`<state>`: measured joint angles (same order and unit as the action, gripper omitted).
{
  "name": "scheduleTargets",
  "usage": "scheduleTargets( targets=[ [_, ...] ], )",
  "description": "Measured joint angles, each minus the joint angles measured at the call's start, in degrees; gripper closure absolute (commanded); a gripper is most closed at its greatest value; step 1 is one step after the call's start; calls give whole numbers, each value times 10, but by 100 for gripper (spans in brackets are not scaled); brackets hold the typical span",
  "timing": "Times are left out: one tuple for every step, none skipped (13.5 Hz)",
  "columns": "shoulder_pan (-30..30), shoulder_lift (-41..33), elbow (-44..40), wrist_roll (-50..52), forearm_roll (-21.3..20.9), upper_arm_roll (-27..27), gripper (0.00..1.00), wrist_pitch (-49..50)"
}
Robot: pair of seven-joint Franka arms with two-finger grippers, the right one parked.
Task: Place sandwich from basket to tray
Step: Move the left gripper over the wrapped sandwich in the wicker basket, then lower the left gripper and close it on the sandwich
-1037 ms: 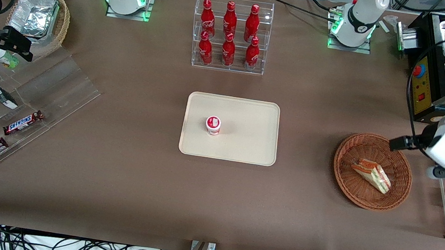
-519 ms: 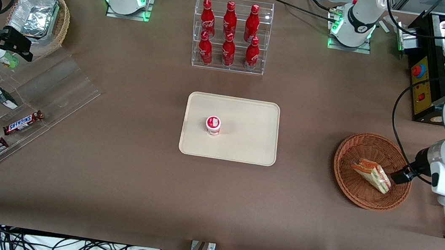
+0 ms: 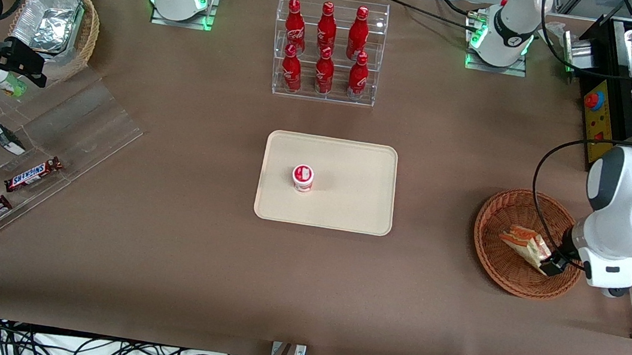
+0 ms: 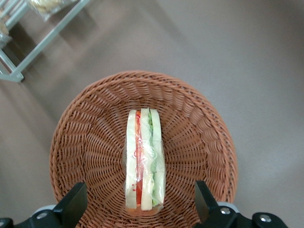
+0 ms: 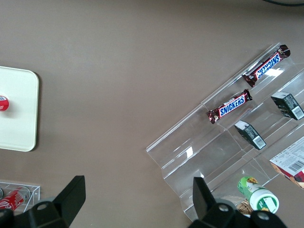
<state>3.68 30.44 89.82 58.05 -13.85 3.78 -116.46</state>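
Sandwich (image 4: 144,160) lies in basket (image 4: 199,123), below the open hand's (image 4: 140,209) fingers.

Sandwich (image 3: 526,248): clear-wrapped wedge, pale bread, red, green, yellow layers, lying in basket (image 3: 497,272), reddish-brown round wicker. Gripper (image 3: 552,265) above sandwich's end, fingers spread wide. Tray (image 3: 348,205): cream rectangle, at basket's 9 o'clock, well apart.

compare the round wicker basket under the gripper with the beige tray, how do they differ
The basket is round, reddish-brown and woven; the tray is rectangular, cream and smooth. The basket holds the wrapped sandwich, with the open gripper above it; the tray holds a small red-and-white cup. Both are shallow and rest on the brown table.
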Motion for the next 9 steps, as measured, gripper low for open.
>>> scheduleTargets(
  targets=[
    [0,7,2,4,0,0,0,-3],
    [1,14,3,8,0,0,0,-4],
    [1,20,4,13,0,0,0,-8],
    [1,26,8,18,0,0,0,-19],
    [1,28,17,27,0,0,0,-37],
    [1,30,28,36,0,0,0,-54],
    [1,30,41,42,0,0,0,-68],
    [1,30,52,46,0,0,0,-78],
    [1,30,61,47,0,0,0,-85]
  ],
)
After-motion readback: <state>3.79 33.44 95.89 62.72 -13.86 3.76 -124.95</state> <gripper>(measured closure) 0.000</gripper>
